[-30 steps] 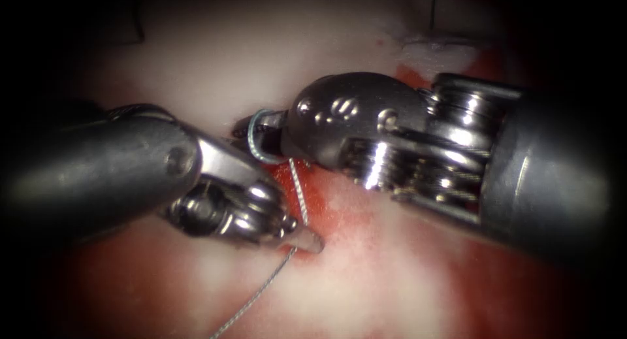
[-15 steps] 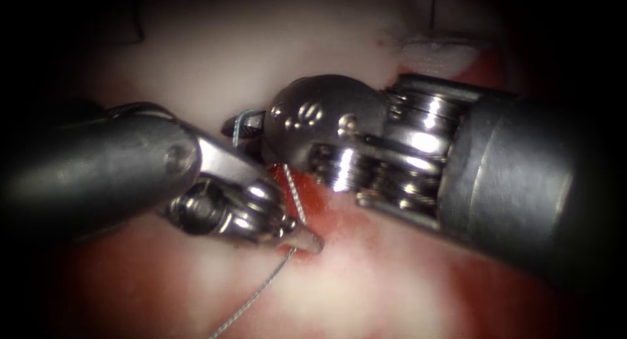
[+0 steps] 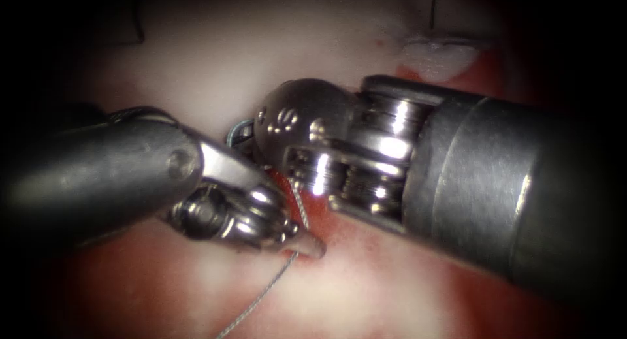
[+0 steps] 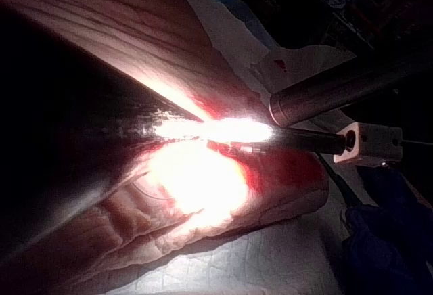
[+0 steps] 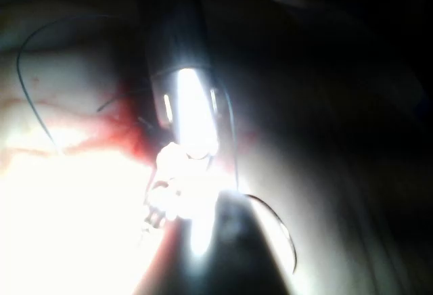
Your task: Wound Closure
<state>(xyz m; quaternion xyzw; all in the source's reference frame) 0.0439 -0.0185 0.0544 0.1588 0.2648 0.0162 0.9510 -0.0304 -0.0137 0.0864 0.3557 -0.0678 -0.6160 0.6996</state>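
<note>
The left tool (image 3: pixel 312 247) reaches in from the left, its jaws shut on the grey thread (image 3: pixel 261 298) at the red cut (image 3: pixel 320 205). From the jaw tip one strand runs up to the right tool and the other trails down over the tissue (image 3: pixel 215 58). The right tool (image 3: pixel 240 134) lies across from the right, its tip tucked behind the left tool's wrist with a bluish loop of thread around it. A thin dark curve (image 5: pixel 289 237) lies on the tissue in the right wrist view; I cannot tell if it is the needle.
Dark thread ends (image 3: pixel 434 12) stand up at the back near a pale flap of tissue (image 3: pixel 437 55). Red fluid (image 3: pixel 496 68) wets the tissue around the cut. The right tool's shaft (image 4: pixel 325 95) crosses above the tissue, which rests on a white cloth (image 4: pixel 270 261).
The right tool has slid left, so its tip is now mostly hidden behind the left tool's wrist. The left tool and the thread at its tip have barely moved.
</note>
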